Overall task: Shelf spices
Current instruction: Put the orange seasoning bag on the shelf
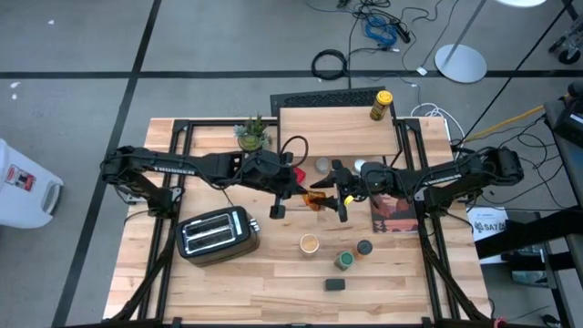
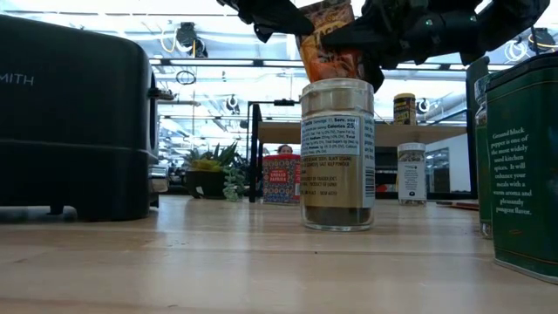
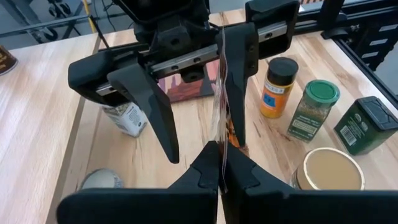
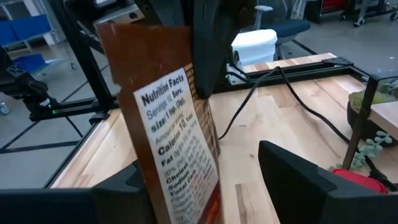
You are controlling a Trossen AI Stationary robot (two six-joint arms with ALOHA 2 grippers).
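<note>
Grippers meet above mid-table: the left gripper point(image 3: 221, 171) is pinched shut on the edge of an orange-brown spice pouch point(image 4: 171, 143) held up in the air, while the right gripper point(image 1: 342, 193) stands open around it, fingers either side, not visibly pressing. The shelf point(image 1: 337, 128) stands at the far side with a yellow jar point(image 1: 380, 106) on its right corner. Other spice jars and a green tin point(image 3: 360, 124) remain on the near tabletop point(image 1: 273, 282), right of the toaster point(image 1: 217, 233).
</note>
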